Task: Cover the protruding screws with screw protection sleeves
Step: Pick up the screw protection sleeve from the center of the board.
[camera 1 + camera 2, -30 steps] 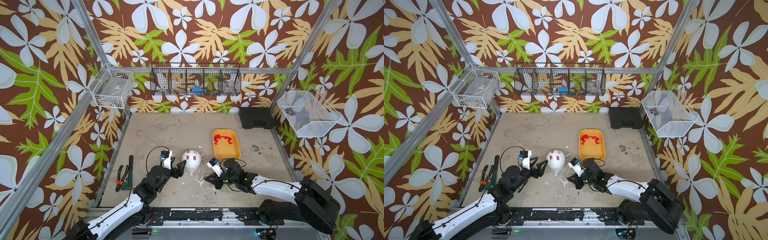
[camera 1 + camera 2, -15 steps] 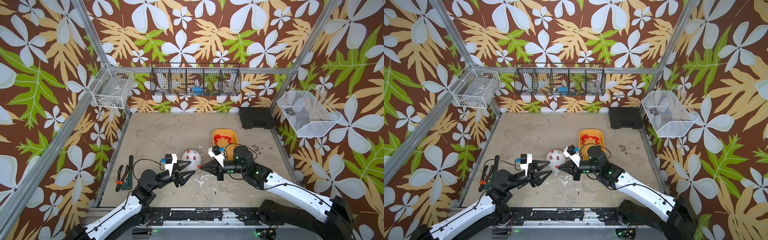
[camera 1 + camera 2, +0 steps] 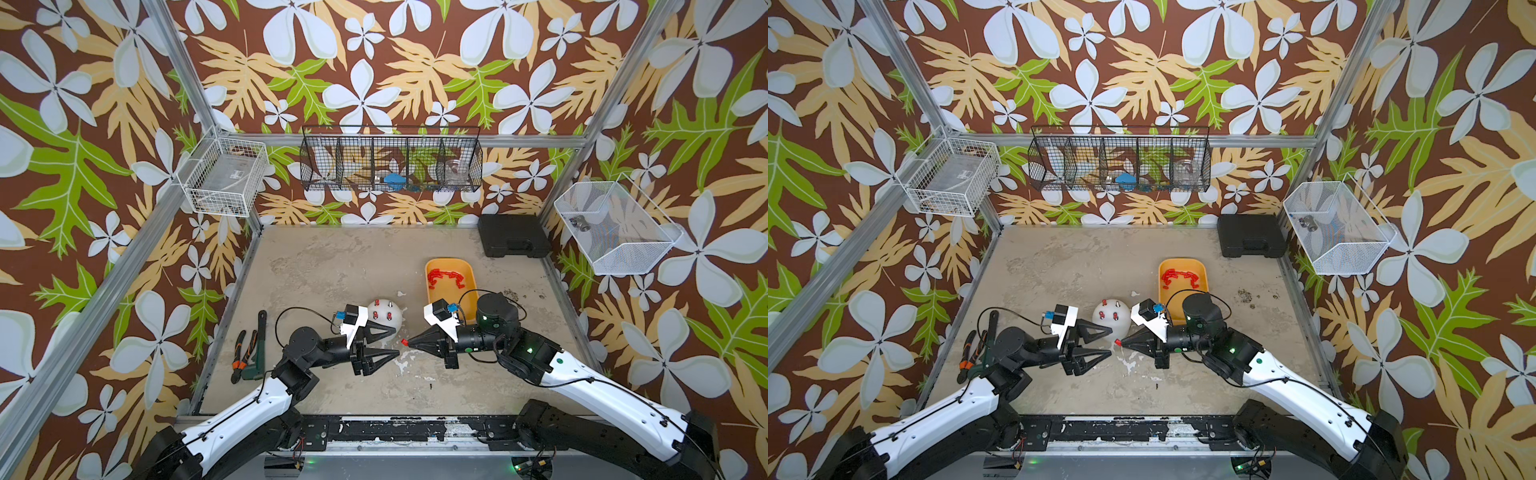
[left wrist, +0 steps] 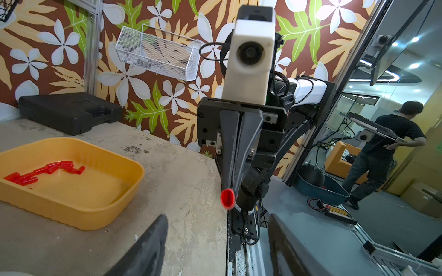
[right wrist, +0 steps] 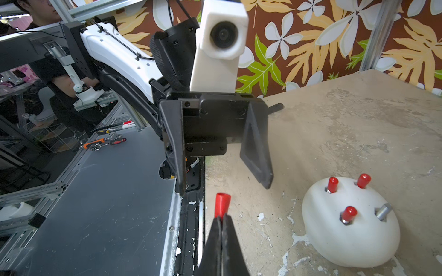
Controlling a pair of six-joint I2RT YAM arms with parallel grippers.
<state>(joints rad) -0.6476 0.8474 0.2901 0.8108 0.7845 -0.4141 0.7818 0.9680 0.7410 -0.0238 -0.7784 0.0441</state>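
Note:
My right gripper (image 5: 222, 218) is shut on one red screw protection sleeve (image 5: 222, 205), which sticks out past its fingertips. My left gripper (image 3: 395, 341) faces it tip to tip, open and with nothing between its fingers; the sleeve (image 3: 404, 342) hangs just short of that gap. Behind them the white dome (image 5: 349, 239) rests on the table. Three of its protruding screws wear red sleeves (image 5: 333, 184), and one silvery stud (image 5: 382, 211) is bare. More sleeves (image 3: 446, 277) lie in the orange-yellow tray (image 3: 468, 276).
Pliers and a dark hand tool (image 3: 245, 353) lie at the table's left edge. A black case (image 3: 513, 241) sits in the back right corner. Wire baskets (image 3: 390, 164) hang on the walls. The table's front rail (image 3: 390, 430) runs just below both arms.
My right gripper rose off the table with the sleeve and swung to point left. My left gripper turned away from the dome, and the two now meet in front of it.

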